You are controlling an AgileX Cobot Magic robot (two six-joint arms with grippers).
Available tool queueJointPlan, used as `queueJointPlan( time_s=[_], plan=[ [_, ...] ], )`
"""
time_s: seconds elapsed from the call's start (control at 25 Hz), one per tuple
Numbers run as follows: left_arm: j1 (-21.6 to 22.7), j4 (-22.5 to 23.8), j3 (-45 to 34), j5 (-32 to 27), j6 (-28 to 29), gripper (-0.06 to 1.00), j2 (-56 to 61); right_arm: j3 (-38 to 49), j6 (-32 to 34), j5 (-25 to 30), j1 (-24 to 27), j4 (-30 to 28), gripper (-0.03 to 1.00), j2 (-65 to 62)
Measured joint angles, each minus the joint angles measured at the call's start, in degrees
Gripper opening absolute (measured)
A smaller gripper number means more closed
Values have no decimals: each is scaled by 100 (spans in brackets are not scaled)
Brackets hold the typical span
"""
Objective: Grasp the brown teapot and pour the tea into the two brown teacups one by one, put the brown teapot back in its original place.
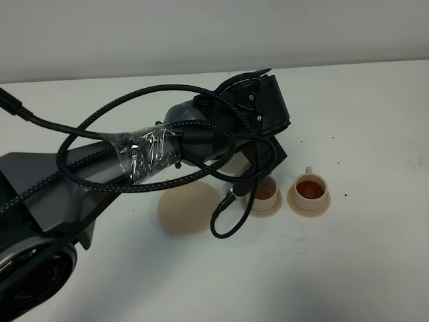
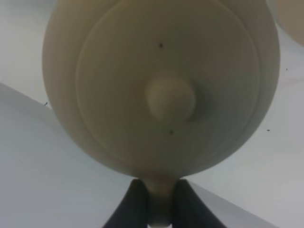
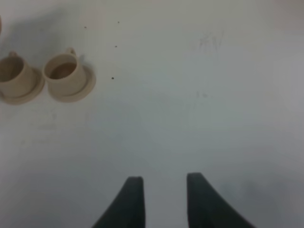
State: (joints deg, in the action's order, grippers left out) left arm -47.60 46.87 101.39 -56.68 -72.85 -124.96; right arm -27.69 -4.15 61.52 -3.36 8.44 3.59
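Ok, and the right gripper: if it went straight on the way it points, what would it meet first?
Probably just the bare table; the open right gripper aims at plain white surface, and the two brown teacups sit well off to one side of that line. Depth is unclear.

No text, label, brand or number can be read in any view. The nearest thing to writing is a faint grey scribble (image 3: 209, 42) on the table (image 3: 237, 123) in the right wrist view, too pale and blurred to make out. Pale marks on the dark lens housing (image 1: 30, 282) at the lower corner of the high view may be lettering, but they are illegible
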Motion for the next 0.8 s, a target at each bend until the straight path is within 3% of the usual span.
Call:
queueJointPlan(
  time_s=[0.8],
  plan=[
    [-74, 291, 0, 128, -179, 13, -74, 0, 0, 0, 0, 0, 24, 0]
  ],
)
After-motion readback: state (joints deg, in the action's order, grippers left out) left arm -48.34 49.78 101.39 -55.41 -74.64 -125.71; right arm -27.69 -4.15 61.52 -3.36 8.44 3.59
